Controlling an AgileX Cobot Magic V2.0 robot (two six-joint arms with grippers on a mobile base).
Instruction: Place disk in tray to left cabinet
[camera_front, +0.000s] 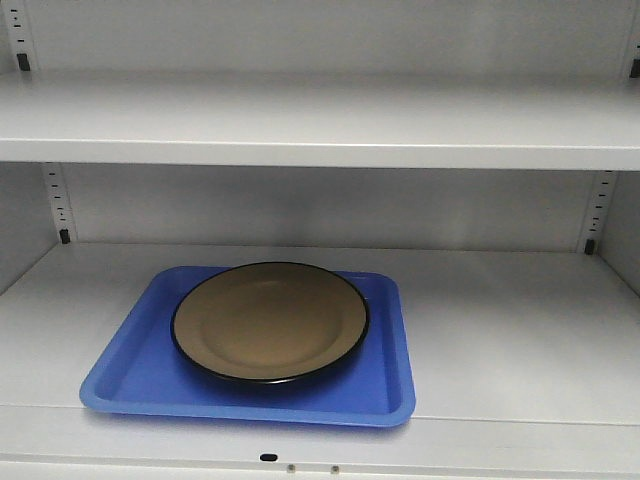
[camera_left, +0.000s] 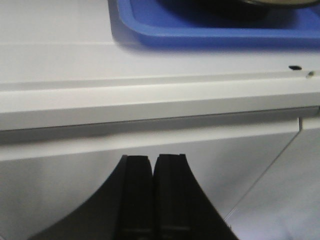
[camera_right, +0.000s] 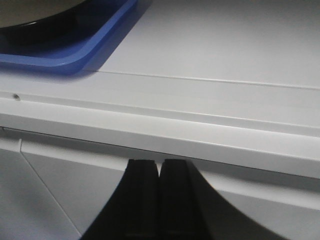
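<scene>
Disk: the disk (camera_front: 270, 320) is seen lying flat in the tray (camera_front: 130, 375), a round tan plate with a thin black rim.
Tray: the blue tray is set on a shelf (camera_front: 520, 330) of the left cabinet (camera_front: 320, 125), near the front edge, with its long side running along that edge.
Task so far: it is judged that the job looks done, since disk and tray are already inside the cabinet.
Left gripper (camera_left: 152, 197): its jaws are pressed together with nothing between them. Nothing is touched by them.
Right gripper (camera_right: 159, 197): its jaws are also pressed together and nothing is held or touched.
Where the tray lies from the left jaws: it is found ahead, higher up and off to the right, past the shelf's front lip. Only its near corner is shown in the left wrist view.
Where the tray lies from the right jaws: it is found ahead, higher up and off to the left. Only its near right corner is shown in the right wrist view.
Gap: both pairs of jaws are kept below and in front of the shelf, apart from the tray.
Nearer arm: it cannot be told which one is nearer; the tray sits between the two.
Next move: if anything is left, it is judged to be only pulling both arms back.
</scene>
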